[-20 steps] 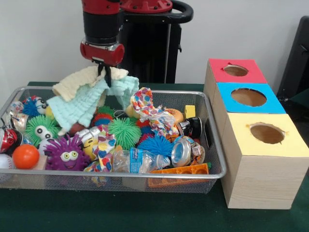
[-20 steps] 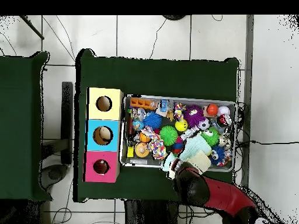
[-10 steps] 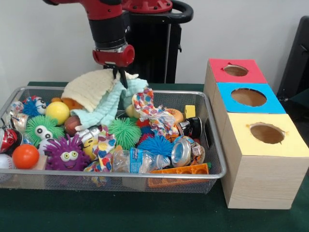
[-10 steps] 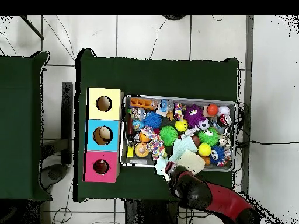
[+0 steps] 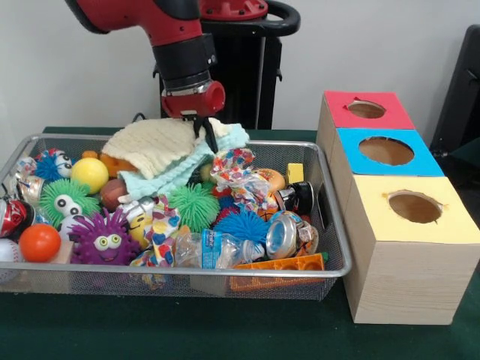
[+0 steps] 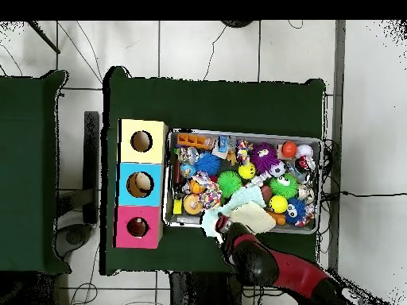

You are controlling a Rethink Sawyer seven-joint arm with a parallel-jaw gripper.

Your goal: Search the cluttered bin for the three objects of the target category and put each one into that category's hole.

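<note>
My gripper [image 5: 204,132] hangs over the back rim of the wire bin [image 5: 187,271] and is shut on two washcloths. The cream cloth [image 5: 156,142] drapes to the left of the fingers, and the mint cloth [image 5: 177,169] trails beneath it onto the toys. From above, the cream cloth [image 6: 248,215] and the mint cloth [image 6: 213,224] lie across the bin's [image 6: 242,134] lower edge, and the arm hides the gripper itself. At the side stands the wooden box with its red hole [image 5: 366,109], blue hole [image 5: 386,151] and yellow hole [image 5: 415,206].
The bin is packed with toys: a yellow ball [image 5: 90,174], an orange ball [image 5: 39,242], a purple spiky ball [image 5: 105,238], a green spiky ball [image 5: 193,205], a patterned fabric piece [image 5: 236,174] and an orange block [image 5: 289,265]. The box [image 6: 141,183] sits close against the bin.
The gripper has carried both cloths sideways toward the box and a little lower. The cloths left the bin's far-left toys, uncovering the yellow ball.
</note>
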